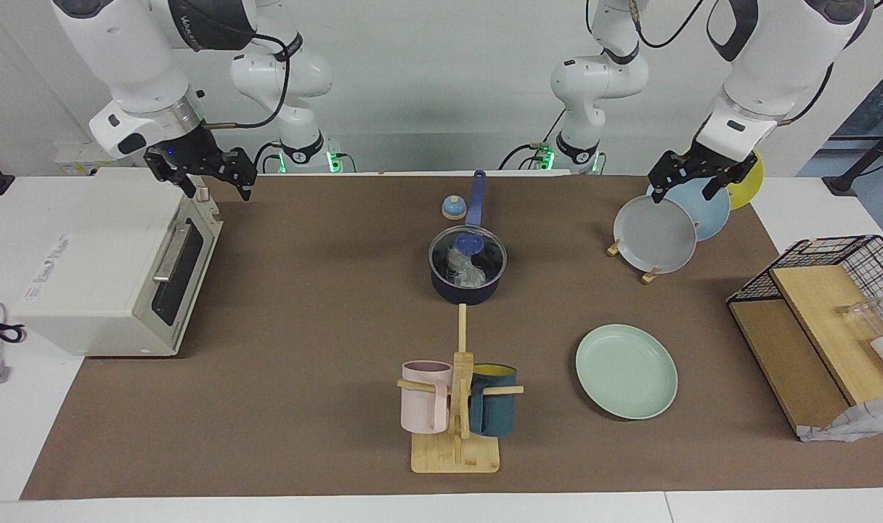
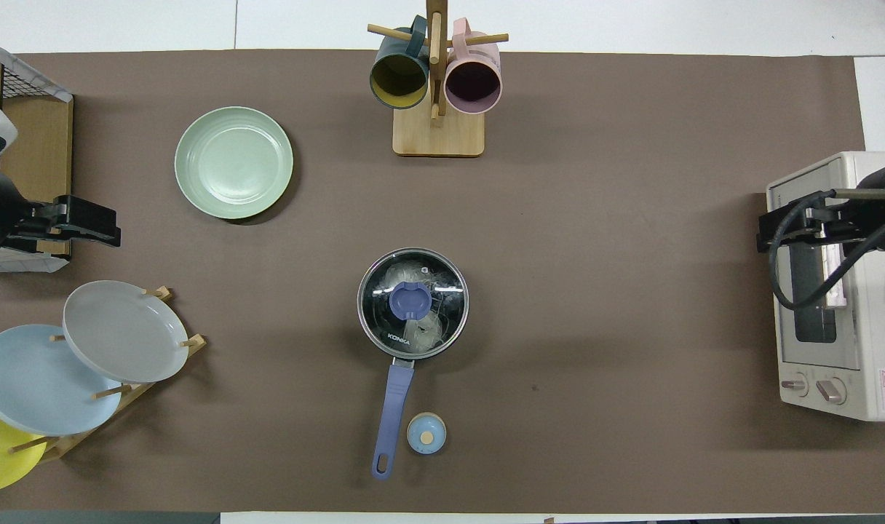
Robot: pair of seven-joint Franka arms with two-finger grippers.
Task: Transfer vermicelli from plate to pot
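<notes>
The fingers of the left gripper [image 1: 692,181] are spread wide and nothing is held, parked over the plate rack [image 1: 634,261]; the right gripper [image 1: 200,172] is likewise spread and empty, raised over the toaster oven [image 1: 100,269]. Both arms seem withdrawn because little is left to do; the vermicelli [image 1: 463,267] is seen through the glass lid [image 2: 413,303] inside the pot [image 1: 465,280], though how many clumps cannot be counted; the plate [image 1: 627,371] lies bare.

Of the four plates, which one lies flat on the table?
The mint-green plate, lying bare beside the mug stand. The grey, light blue and yellow plates lean in the rack.
</notes>
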